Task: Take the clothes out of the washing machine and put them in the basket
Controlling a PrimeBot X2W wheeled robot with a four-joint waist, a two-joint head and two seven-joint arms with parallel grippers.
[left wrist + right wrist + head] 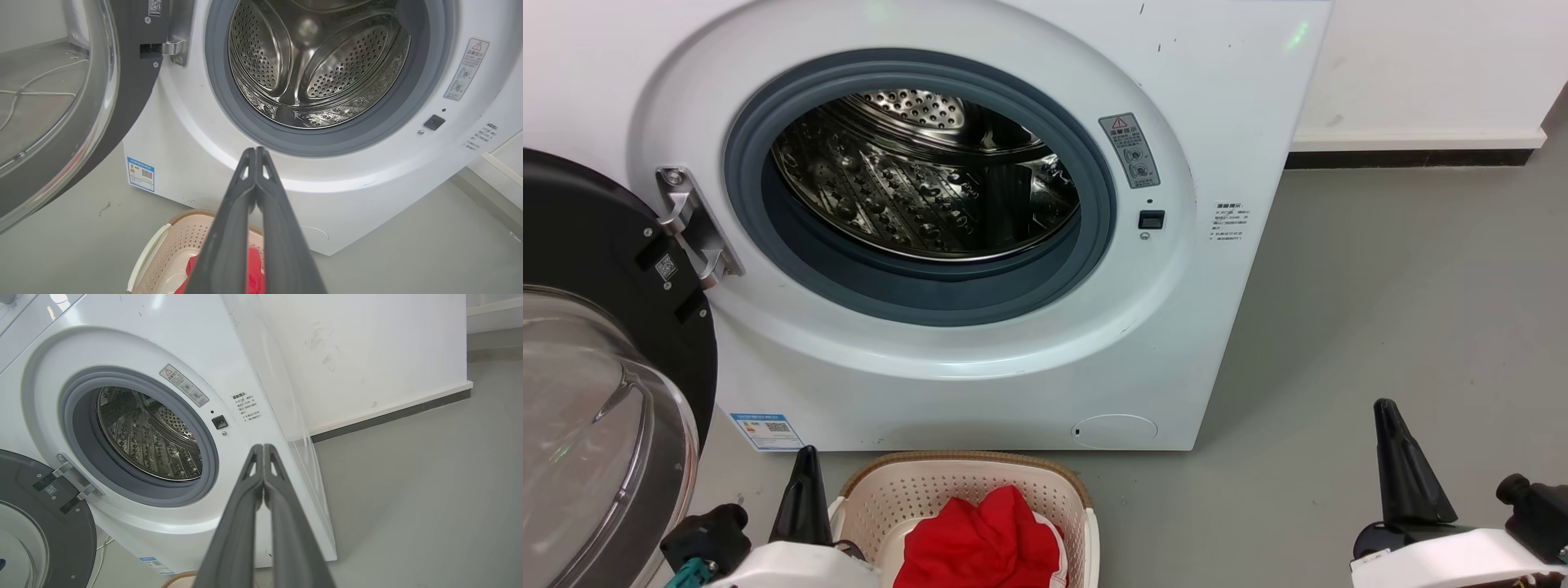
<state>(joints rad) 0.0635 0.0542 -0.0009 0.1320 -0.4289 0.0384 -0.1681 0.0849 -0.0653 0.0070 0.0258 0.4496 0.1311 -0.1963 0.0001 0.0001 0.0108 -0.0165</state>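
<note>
The white washing machine (980,343) stands before me with its door (596,367) swung open to the left; its steel drum (923,175) holds no fabric that I can see. On the floor in front sits the cream basket (968,490) with red clothes (984,543) bunched inside. My left gripper (806,459) is shut and empty, just left of the basket. Its fingers (255,153) point toward the washer's lower front. Off to the right, over the floor, my right gripper (1387,412) is shut and empty, its fingers (262,449) aimed at the washer's right corner.
Grey floor (1405,310) spreads to the right of the washer up to a white wall with a dark skirting strip (1413,155). The open door's glass bowl (580,425) bulges out at the left. A thin cable (36,92) lies on the floor behind the door.
</note>
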